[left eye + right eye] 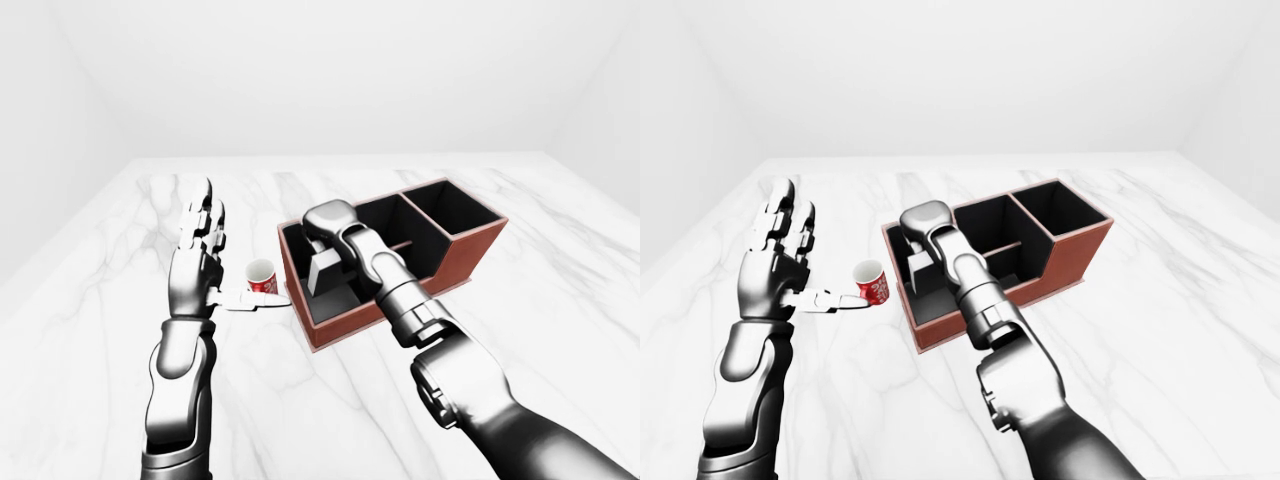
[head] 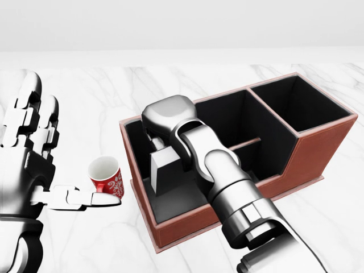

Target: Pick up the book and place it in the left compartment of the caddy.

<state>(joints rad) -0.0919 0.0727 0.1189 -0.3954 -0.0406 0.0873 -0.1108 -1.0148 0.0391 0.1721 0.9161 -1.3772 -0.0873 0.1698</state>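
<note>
Right hand (image 2: 165, 136) reaches down into left compartment of brown leather caddy with black lining (image 2: 318, 151), fingers clamped on upright grey book (image 2: 165, 170). Book inside that compartment, lower edge near floor; contact unclear. Upright hold likely suits narrow slot. Left hand (image 2: 28, 148) raised, fingers spread, thumb tip in front of small red patterned paper cup (image 2: 107, 176), just left of caddy on white marble table (image 2: 227, 77).

My right hand (image 1: 923, 228) down inside left compartment of caddy (image 1: 1060, 262), holding grey book (image 1: 916, 268) upright. My left hand (image 1: 777, 262) spread open, thumb beside red cup (image 1: 872, 283).
</note>
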